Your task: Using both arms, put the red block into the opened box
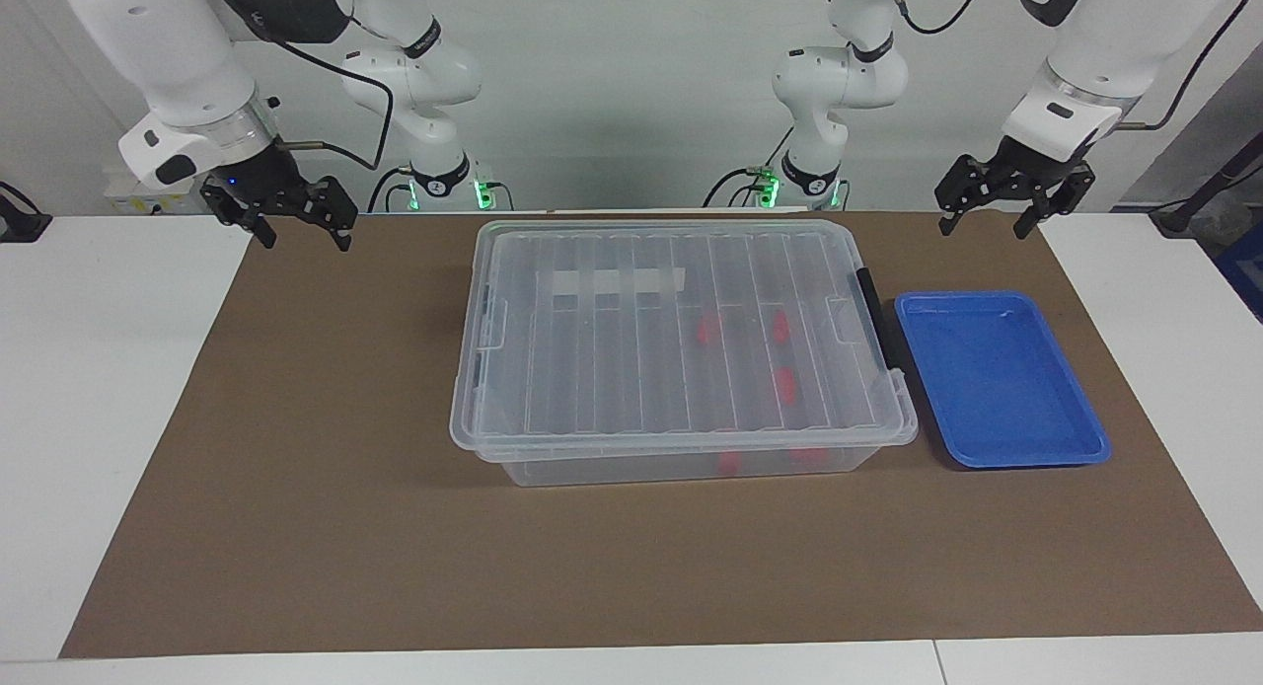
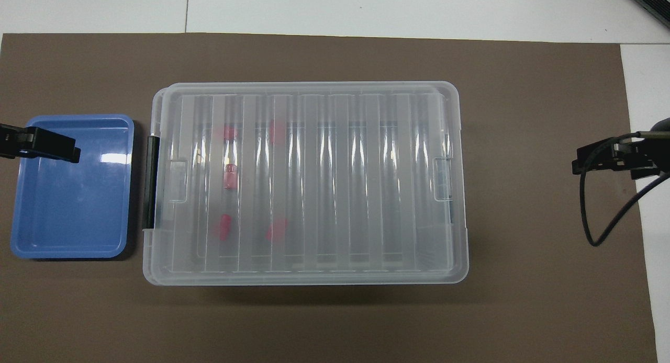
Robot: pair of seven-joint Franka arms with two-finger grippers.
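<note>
The clear box [image 1: 681, 369] [image 2: 306, 182] stands in the middle of the brown mat with its ribbed lid lying on it. Through the lid show several red blocks [image 1: 786, 385] [image 2: 230, 177], all in the half toward the left arm's end. My right gripper [image 1: 305, 239] [image 2: 612, 160] hangs open and holds nothing, over the middle of the mat's edge at the right arm's end, well apart from the box. My left gripper [image 1: 984, 229] [image 2: 52, 147] also hangs open and holds nothing, raised by the blue tray.
A shallow blue tray [image 1: 1085, 446] [image 2: 68, 250] holding nothing lies beside the box at the left arm's end. A black handle [image 1: 876, 315] runs along that end of the box. White table borders the brown mat [image 1: 326, 527].
</note>
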